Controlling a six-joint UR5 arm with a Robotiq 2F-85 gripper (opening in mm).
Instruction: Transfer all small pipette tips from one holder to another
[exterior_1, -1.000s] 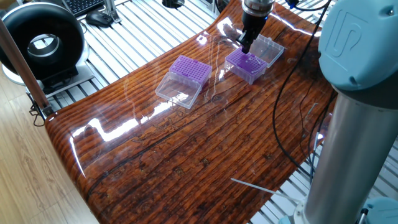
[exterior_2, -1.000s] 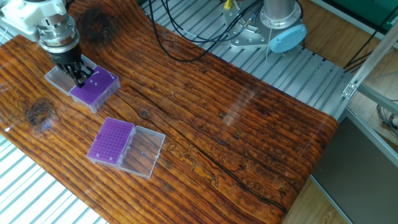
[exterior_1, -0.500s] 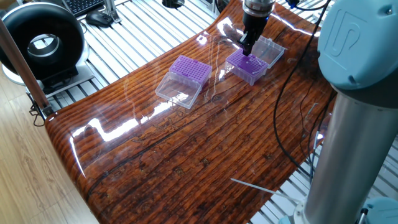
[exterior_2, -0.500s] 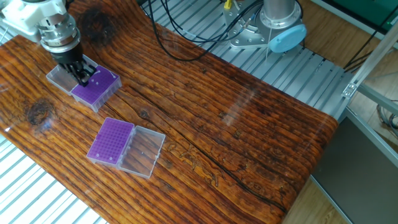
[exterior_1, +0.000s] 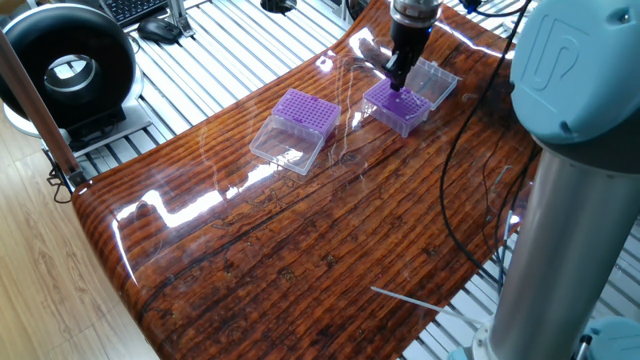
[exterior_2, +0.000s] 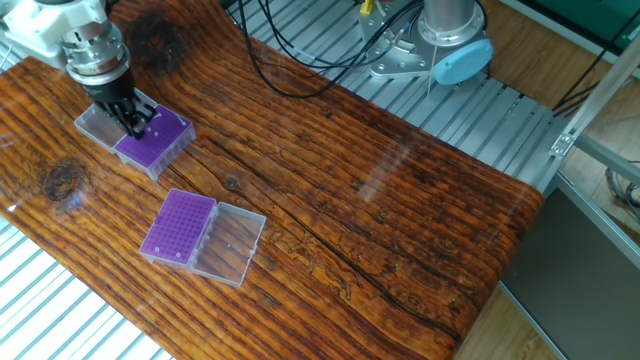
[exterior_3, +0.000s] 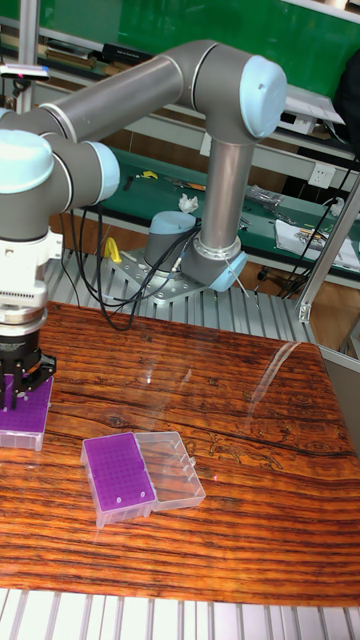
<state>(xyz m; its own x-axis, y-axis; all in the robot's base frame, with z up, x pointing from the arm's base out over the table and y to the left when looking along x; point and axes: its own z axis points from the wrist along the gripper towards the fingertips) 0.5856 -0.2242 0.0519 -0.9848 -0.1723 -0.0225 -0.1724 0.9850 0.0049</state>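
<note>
From my remote seat, nearest in the tall fixed view is the glossy wooden table (exterior_3: 200, 520), its dark ridged grain throwing hard glare. On it sits the near purple box (exterior_3: 118, 478), a flat rectangular rack with a grid of small holes, its clear hinged lid (exterior_3: 172, 470) lying open beside it. I can't make out individual cones there.

Further back is the far purple box (exterior_2: 152, 140), also with a transparent lid (exterior_2: 98, 124) folded out alongside. The gripper (exterior_2: 133, 124) stands upright directly over this box, its dark fingertips down at the rack's top surface. Compared with a second ago it has shifted only slightly across the rack, and over the last half second I see no motion at all (so I read this as settling onto a tip position, not travelling). That suggests the transfer is at a pick in the far box, with the bulk of the work ahead.

The fingers look close together, but whether they are clamped on one of the small pipette tips (exterior_1: 398, 97) I cannot tell; the tips are too small to resolve, showing only as faint pale dots on the purple.

Beyond the table lie ribbed metal slats (exterior_2: 470, 110) and black cables (exterior_2: 300, 60).
</note>
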